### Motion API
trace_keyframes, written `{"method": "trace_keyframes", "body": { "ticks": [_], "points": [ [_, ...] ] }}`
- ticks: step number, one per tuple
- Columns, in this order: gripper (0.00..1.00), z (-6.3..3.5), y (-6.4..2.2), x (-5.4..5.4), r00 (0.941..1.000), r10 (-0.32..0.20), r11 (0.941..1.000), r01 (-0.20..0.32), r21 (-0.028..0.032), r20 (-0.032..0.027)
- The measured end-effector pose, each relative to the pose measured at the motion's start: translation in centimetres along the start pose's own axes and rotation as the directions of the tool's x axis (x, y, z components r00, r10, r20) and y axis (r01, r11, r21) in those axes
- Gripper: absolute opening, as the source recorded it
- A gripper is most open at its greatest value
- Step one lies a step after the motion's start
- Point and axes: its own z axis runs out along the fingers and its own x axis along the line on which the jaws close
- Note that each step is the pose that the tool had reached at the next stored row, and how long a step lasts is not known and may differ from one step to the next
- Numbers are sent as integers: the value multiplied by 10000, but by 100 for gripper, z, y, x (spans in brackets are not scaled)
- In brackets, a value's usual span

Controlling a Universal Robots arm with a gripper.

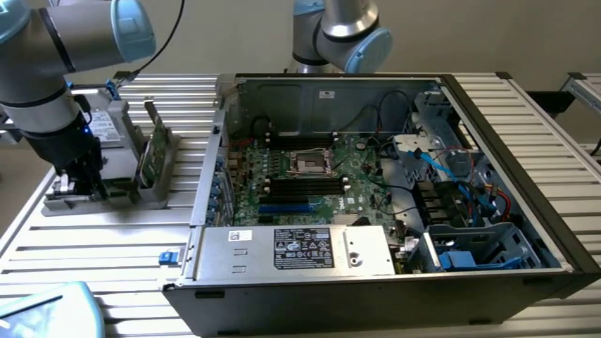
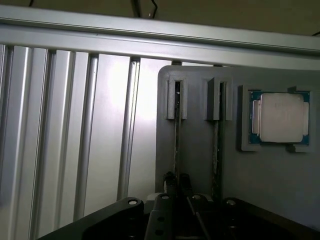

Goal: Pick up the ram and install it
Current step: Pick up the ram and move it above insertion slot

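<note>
On the slatted metal bench point(image 2: 65, 130), the pincer point(image 2: 177, 181) clamps the ram point(image 2: 176, 130), on edge, its length along the slats.

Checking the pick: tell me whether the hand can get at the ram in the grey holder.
Probably yes. The hand is right at the middle of the ram standing on edge in the grey holder, nothing between them; the processor sits aside.

Ram point(image 2: 176, 142): 1 thin dark stick, edge-on, upright in a grey holder point(image 2: 200, 165) slot (2nd ram point(image 2: 217, 150) parallel, just beside).
</note>
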Motion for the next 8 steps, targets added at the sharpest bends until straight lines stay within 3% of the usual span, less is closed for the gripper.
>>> {"method": "trace_keyframes", "body": {
  "ticks": [8],
  "points": [
    [14, -57, -3, 0, 10000, -1, 10000, 1, 2, 11]
  ]
}}
